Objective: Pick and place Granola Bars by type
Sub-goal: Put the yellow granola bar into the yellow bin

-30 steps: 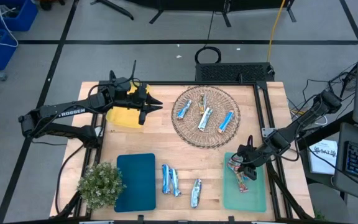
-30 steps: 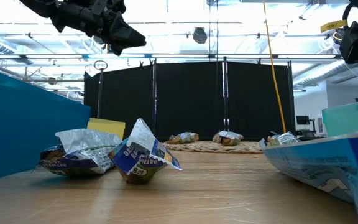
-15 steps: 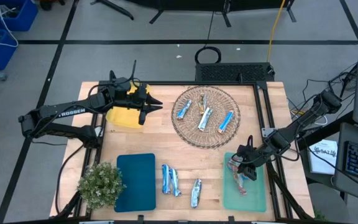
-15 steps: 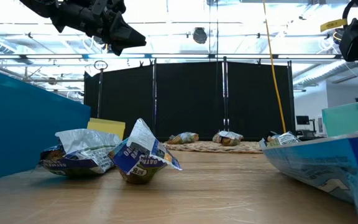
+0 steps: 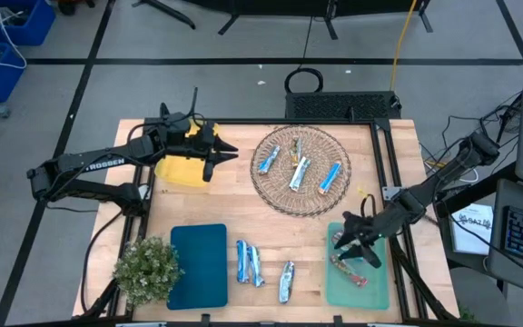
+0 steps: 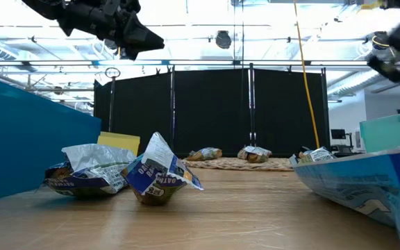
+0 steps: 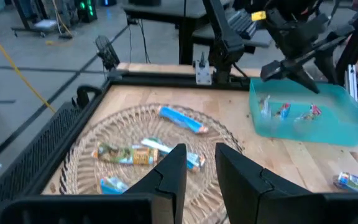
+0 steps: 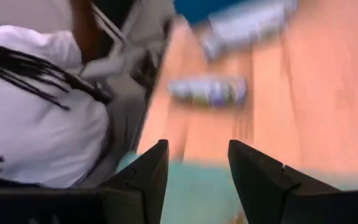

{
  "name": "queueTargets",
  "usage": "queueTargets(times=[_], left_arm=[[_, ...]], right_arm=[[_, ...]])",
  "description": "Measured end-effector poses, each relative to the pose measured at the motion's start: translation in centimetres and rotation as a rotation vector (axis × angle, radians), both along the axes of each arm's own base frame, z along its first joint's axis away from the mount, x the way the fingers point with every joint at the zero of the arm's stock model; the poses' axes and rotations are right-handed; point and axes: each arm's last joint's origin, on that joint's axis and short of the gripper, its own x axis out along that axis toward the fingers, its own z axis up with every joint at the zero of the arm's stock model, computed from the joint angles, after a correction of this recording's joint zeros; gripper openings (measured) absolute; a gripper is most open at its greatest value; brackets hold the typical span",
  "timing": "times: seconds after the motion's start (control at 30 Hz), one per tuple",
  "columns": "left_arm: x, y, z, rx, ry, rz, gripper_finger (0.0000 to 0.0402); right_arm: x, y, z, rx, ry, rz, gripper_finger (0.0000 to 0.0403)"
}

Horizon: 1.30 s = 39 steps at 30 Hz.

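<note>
Several blue and silver granola bars (image 5: 298,170) lie in the round wicker basket (image 5: 271,195). Three more bars (image 5: 248,263) lie on the bare wood near the front edge. A red and orange bar (image 5: 348,271) lies flat on the green mat (image 5: 375,291). My right gripper (image 5: 345,249) is moving quickly, open, well above that bar, with nothing between its fingers (image 8: 148,171). My left gripper (image 5: 230,154) hangs open over the yellow mat (image 5: 178,173), pointing at the basket (image 7: 92,155), and holds nothing.
A teal mat (image 5: 198,265) lies at the front left, with a small potted plant (image 5: 145,270) beside it at the corner. In the right wrist view a person in white (image 8: 36,112) stands beyond the table edge. Bare wood lies between the basket and the front bars.
My right gripper has opened and let go of the red and orange bar, then risen a little and rolled about its own axis. The bar, held at the fingers before, now lies flat on the green mat.
</note>
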Motion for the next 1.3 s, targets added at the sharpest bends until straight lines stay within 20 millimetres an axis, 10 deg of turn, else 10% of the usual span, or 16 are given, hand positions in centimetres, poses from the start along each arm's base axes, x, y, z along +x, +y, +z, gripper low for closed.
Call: queueTargets(times=[0.3,0.63,0.87,1.3], left_arm=[[0.1,0.0,0.3,-0.094,-0.032,0.026,0.0093],[-0.9,0.3,-1.2,0.003,-0.035,-0.299,0.0093],[-5.1,2.0,-5.3,-0.06,-0.126,-0.092,0.0093],[-12.1,-1.5,-10.0,-0.029,-0.38,0.139,0.0093]], right_arm=[[0.5,-5.2,2.5,-0.417,-0.302,-0.445,0.0147],[1.4,-10.4,2.8,-0.412,-0.283,-0.555,0.0145],[1.4,-11.7,2.9,-0.393,-0.291,-0.556,0.0144],[1.6,-13.0,2.4,-0.404,-0.244,-0.612,0.0144]])
